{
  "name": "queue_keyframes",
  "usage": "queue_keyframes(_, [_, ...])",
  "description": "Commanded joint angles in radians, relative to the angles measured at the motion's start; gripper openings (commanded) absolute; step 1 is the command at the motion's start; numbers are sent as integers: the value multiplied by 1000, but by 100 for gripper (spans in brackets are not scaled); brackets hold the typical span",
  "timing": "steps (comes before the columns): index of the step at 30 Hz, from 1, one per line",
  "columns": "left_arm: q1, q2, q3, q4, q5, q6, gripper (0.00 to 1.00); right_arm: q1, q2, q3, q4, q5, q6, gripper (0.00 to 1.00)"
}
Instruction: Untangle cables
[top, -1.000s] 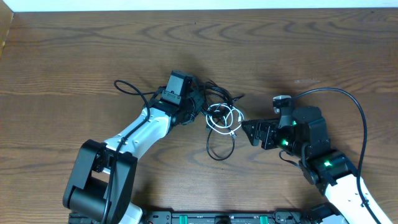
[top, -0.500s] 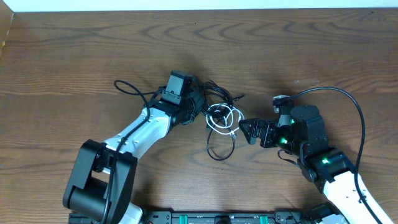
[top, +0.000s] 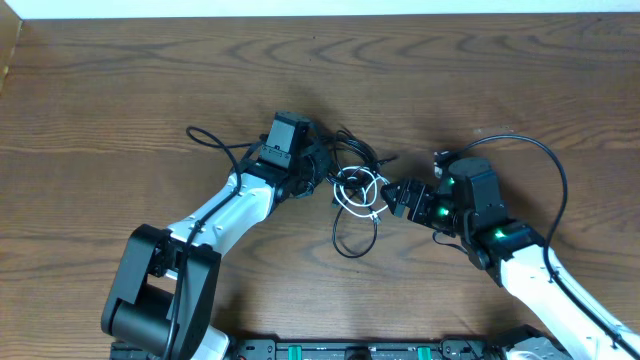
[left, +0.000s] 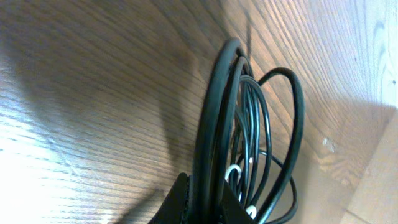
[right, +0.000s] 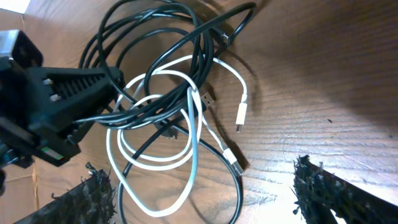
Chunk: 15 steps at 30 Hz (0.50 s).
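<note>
two black cables (left: 213, 118), one white cable (right: 241, 112); left hand (top: 320, 168) grips black loops, right hand (top: 393, 195) wide.

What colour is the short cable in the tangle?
The short cable is white, clearest in the right wrist view.

Cables (top: 356, 182) lie knotted in one pile approx mid-table (top: 500, 80). Two black cords (right: 202, 56) coil in several overlapping loops, w/ one loop trailing out toward the near edge. The shorter white cord (right: 244, 93) winds thru the black coils in approx two loops (both its plug ends lie free, just beside the pile).
</note>
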Motion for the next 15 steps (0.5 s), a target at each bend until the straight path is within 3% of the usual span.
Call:
queue_keyframes(1, [4, -15, -1, 21, 77, 50, 7, 9, 34, 5, 15, -26, 45, 87])
queue_keyframes(7, [4, -15, -1, 72, 117, 49, 7, 11, 79, 5, 23, -42, 144, 72])
queue_keyframes(14, [4, -15, -1, 147, 241, 63, 7, 11, 103, 5, 187, -111, 209, 41])
queue_keyframes(15, [4, -15, -1, 167, 272, 72, 7, 11, 103, 5, 206, -117, 208, 33])
